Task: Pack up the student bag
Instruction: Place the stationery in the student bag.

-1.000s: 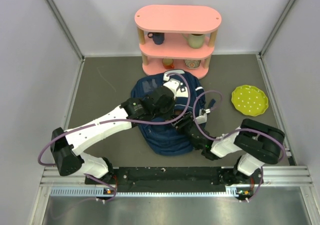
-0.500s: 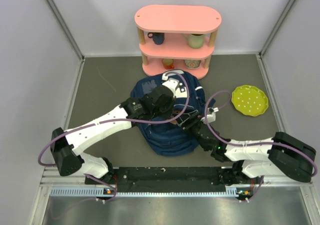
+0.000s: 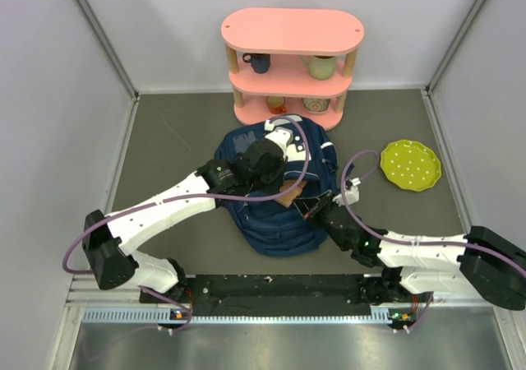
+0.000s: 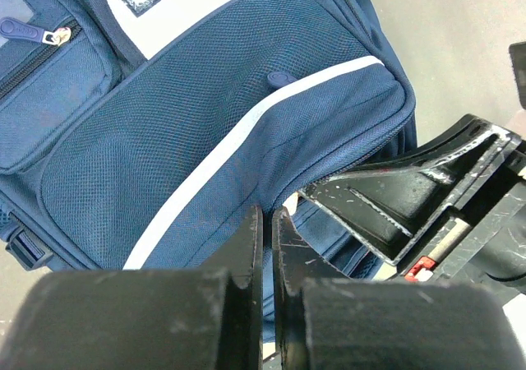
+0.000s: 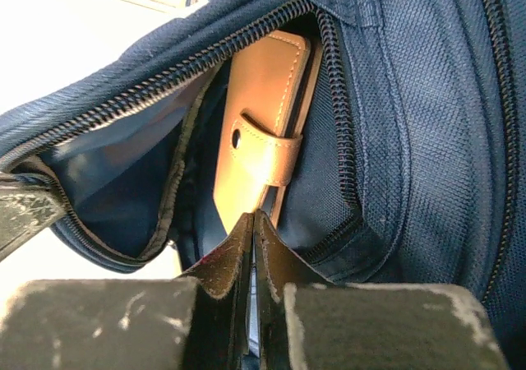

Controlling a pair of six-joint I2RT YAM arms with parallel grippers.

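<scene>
The bag [image 3: 271, 230] lies flat mid-counter [image 3: 181, 140], just in front of the pink shelf [image 3: 292, 29], with its zipper [image 5: 337, 82] parted. The left end effector [image 4: 267, 214] is pinched shut on what looks like the lip of the opening, holding it up. The right end effector [image 5: 252, 218] is fully closed with nothing visibly between its tips, which sit against the lower end of a tan case [image 5: 259, 123] that is partly inside the mouth. The main risk is the case jamming. It lies close to the zipper teeth, so a push off its axis could wedge a corner there or tilt it back out. If the thin fabric slips from the left grip, the mouth would sag over the case and trap the right tips. A hard push could also slide the whole bag toward the shelf.
</scene>
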